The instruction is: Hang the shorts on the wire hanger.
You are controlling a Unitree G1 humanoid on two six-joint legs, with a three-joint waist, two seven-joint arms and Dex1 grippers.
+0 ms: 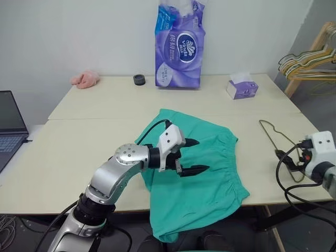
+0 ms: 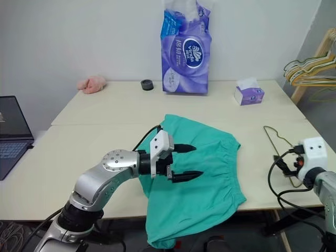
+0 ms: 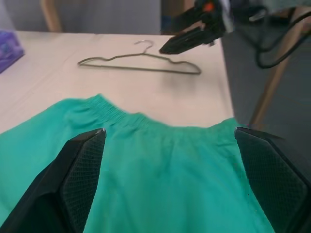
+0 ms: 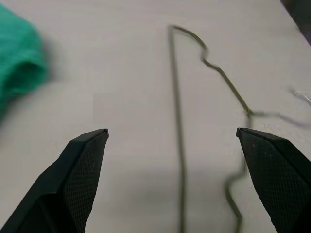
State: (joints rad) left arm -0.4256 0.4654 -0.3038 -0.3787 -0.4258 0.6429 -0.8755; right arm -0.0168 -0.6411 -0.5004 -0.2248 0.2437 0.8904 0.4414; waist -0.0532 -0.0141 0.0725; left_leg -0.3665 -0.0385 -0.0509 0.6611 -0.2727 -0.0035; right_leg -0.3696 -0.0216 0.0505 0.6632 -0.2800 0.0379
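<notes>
Left end effector agape over shorts.

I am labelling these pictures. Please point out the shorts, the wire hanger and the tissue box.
shorts [image 1: 210, 178]: left eye view, on the flat middle of the fabric.
wire hanger [image 1: 269, 132]: left eye view, on its long straight bar.
tissue box [image 1: 242, 89]: left eye view, on its purple front side.
</notes>
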